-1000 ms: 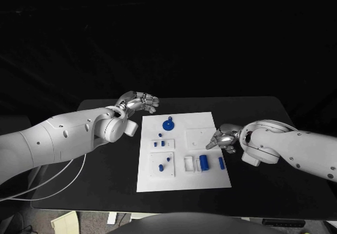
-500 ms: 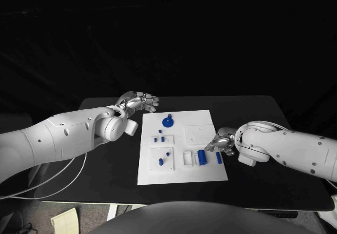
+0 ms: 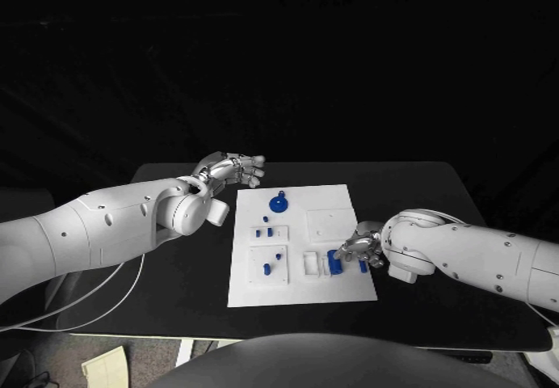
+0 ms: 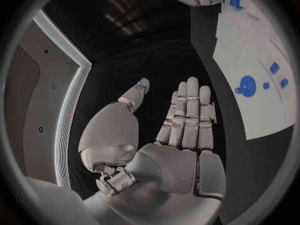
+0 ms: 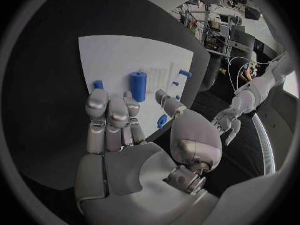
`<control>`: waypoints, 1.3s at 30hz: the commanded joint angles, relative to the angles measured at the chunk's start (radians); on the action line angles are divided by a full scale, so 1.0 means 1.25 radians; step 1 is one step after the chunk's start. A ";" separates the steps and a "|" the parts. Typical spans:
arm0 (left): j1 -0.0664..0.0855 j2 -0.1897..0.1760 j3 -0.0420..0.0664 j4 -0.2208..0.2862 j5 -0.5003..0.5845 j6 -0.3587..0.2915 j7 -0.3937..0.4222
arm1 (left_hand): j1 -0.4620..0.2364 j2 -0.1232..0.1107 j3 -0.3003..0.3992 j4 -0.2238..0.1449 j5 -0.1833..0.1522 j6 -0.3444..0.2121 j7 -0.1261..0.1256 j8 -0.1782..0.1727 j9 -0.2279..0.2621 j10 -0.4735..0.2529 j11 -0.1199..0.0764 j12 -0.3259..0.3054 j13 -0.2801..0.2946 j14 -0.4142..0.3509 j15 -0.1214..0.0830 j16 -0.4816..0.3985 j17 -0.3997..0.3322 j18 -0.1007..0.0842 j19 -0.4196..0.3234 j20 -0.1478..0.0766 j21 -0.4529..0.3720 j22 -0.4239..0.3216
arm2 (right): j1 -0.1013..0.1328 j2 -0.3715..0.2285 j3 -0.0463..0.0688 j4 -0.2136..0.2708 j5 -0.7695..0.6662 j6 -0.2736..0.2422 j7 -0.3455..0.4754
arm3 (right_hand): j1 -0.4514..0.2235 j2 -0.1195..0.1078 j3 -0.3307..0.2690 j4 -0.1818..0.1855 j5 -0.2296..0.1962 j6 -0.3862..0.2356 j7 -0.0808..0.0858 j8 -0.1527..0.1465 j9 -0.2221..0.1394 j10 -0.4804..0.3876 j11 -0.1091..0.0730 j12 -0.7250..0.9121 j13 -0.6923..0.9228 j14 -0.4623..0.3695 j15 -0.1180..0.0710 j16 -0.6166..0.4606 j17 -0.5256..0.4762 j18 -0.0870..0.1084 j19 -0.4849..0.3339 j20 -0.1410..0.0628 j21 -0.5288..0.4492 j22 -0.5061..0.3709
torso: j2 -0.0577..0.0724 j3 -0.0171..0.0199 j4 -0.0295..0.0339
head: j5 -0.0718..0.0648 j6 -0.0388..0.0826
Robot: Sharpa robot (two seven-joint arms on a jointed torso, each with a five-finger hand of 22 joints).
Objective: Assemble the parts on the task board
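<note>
R robot hand (image 3: 356,245) hovers over blue cylinder (image 3: 335,262) on the board (image 3: 332,198), fingers apart, holding nothing. L robot hand (image 3: 232,169) near board's far corner, open, empty.

The near right part of the task board (image 3: 350,287) is blocked by the right hand (image 3: 359,245), poised over the blue cylinder (image 3: 334,263). The board's far left corner is flanked by the left hand (image 3: 232,168); bare table (image 3: 419,182) lies beyond the right edge.

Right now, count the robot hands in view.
2. The left hand is off the task board's far left corner; the right hand is at its right edge, beside the blue cylinder.
</note>
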 commanded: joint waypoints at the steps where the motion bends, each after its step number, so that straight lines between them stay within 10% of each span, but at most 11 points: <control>1: 0.000 0.000 0.000 0.004 0.008 0.019 0.015 | -0.008 0.002 -0.005 0.000 0.003 -0.005 -0.002 0.000 -0.001 -0.005 -0.002 0.000 -0.001 -0.005 0.003 -0.006 0.002 0.012 -0.006 0.002 -0.005 0.001 | -0.008 0.006 -0.001 -0.008 -0.005 0.018 -0.002 | -0.009 -0.002 0.000 0.005 -0.004 0.005 0.011 -0.003 0.001 -0.007 0.001 -0.004 0.001 -0.003 0.002 0.003 0.001 0.068 -0.005 -0.002 0.005 0.016 | 0.005 0.0005 -0.0005 | 0.002 0.002; 21: 0.000 -0.006 0.001 0.008 0.009 0.037 0.012 | -0.010 0.014 -0.009 -0.005 0.005 -0.007 -0.002 0.002 -0.002 -0.008 -0.001 0.000 -0.002 -0.006 0.005 -0.014 0.007 0.013 -0.006 0.003 -0.009 0.002 | -0.053 0.064 0.000 -0.067 -0.032 0.006 0.021 | -0.006 0.003 0.007 -0.006 -0.004 0.003 0.012 -0.005 0.005 -0.008 0.002 -0.005 0.005 -0.004 0.002 0.003 0.002 0.068 -0.007 -0.003 0.007 0.016 | 0.015 0.0002 -0.0016 | 0.004 0.016; 39: 0.000 -0.008 0.001 0.006 0.009 0.039 0.007 | -0.010 0.022 -0.009 -0.007 0.006 -0.007 -0.002 0.004 -0.002 -0.008 -0.001 0.001 -0.002 -0.005 0.005 -0.017 0.011 0.013 -0.006 0.004 -0.012 0.003 | -0.054 0.053 0.000 -0.068 -0.034 -0.042 0.025 | 0.031 0.116 0.058 -0.070 0.005 0.044 0.004 0.005 0.018 0.003 -0.005 -0.014 0.012 -0.001 -0.003 0.000 0.001 0.068 -0.012 0.009 0.017 0.015 | 0.018 0.0006 -0.0019 | 0.011 0.019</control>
